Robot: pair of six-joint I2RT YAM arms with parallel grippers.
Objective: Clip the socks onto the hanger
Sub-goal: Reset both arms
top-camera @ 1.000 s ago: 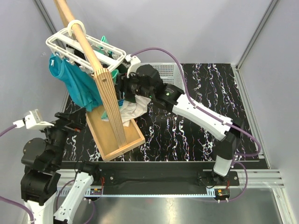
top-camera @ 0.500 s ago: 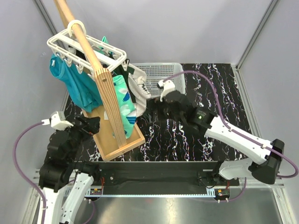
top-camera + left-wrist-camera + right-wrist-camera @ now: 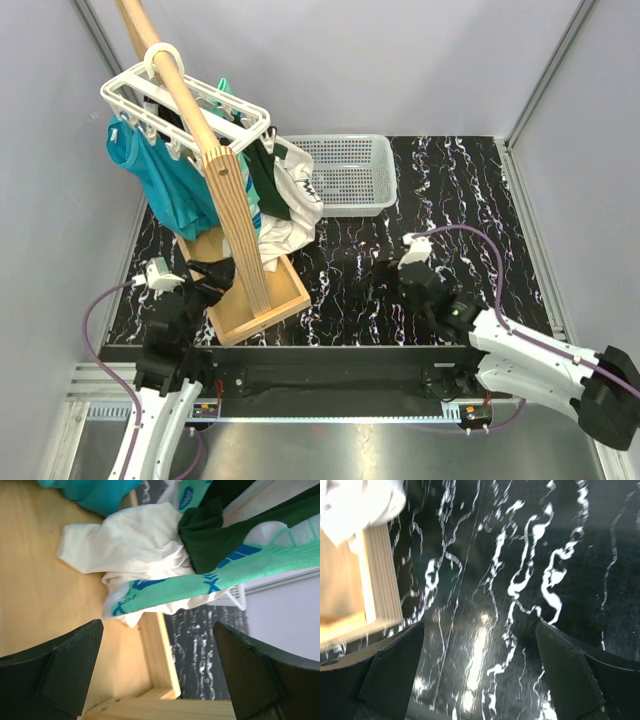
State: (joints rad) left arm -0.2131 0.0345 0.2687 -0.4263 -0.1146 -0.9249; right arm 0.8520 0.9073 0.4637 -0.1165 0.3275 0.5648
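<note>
The white hanger (image 3: pixel 190 108) hangs by its hook on the slanted wooden pole. From its right end hangs a bunch of socks (image 3: pixel 292 195) in white, dark green and mint. In the left wrist view a mint sock with blue marks (image 3: pixel 200 582) lies across white fabric (image 3: pixel 135 545) above the stand's wooden base. My left gripper (image 3: pixel 212 272) (image 3: pixel 160 675) is open at the base's near left corner, nothing between its fingers. My right gripper (image 3: pixel 375 265) (image 3: pixel 480 675) is open low over the marbled table, apart from the socks.
A large teal cloth (image 3: pixel 160 185) hangs from the hanger's left side. The wooden stand base (image 3: pixel 255 295) (image 3: pixel 350 595) sits between the arms. A light grey mesh basket (image 3: pixel 345 170) stands at the back. A dark green garment (image 3: pixel 220 535) hangs among the socks.
My right gripper opened at the hanger's right end, then drew back to the near middle of the table. The left arm swung in toward the stand base. The socks stay hanging.
</note>
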